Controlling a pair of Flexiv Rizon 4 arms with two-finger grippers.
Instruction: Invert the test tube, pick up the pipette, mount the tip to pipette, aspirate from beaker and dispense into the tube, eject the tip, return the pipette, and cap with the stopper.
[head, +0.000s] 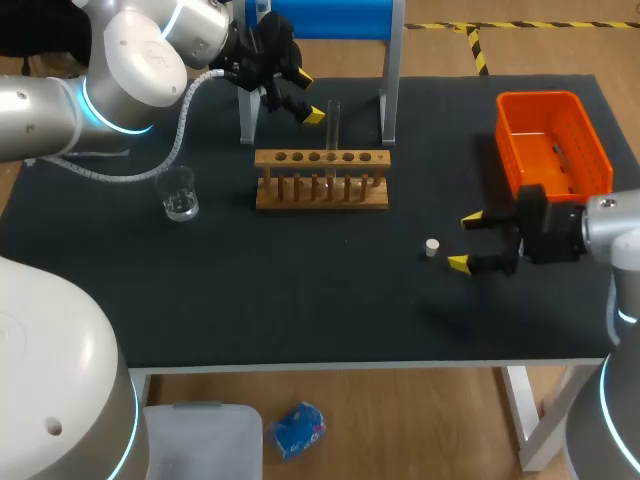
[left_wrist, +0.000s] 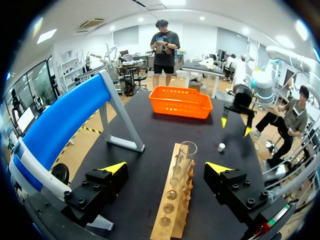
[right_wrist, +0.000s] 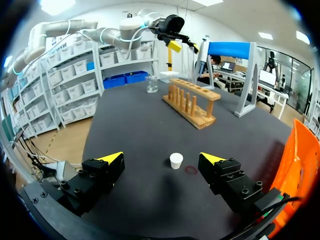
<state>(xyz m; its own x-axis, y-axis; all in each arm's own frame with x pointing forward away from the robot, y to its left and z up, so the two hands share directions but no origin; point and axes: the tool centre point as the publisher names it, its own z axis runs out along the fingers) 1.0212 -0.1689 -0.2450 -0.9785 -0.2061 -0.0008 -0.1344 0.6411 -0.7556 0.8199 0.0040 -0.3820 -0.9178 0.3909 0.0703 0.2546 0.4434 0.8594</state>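
A clear test tube (head: 333, 122) stands upright in the wooden rack (head: 320, 183), in a hole right of the middle. My left gripper (head: 307, 97) hovers just behind and left of the tube's top. Seen from the left wrist, the left gripper (left_wrist: 167, 167) is open, and the tube (left_wrist: 185, 159) rises between its fingers without touching them. A small white stopper (head: 432, 247) lies on the mat right of the rack. My right gripper (head: 466, 241) is open just right of it; the stopper (right_wrist: 176, 160) lies just ahead of the right gripper (right_wrist: 161, 158). A pipette hangs at the left end of the blue stand.
A glass beaker (head: 179, 194) stands left of the rack. An orange basket (head: 553, 140) sits at the back right, behind my right arm. The blue stand (head: 330, 15) on grey legs rises behind the rack, close to my left gripper.
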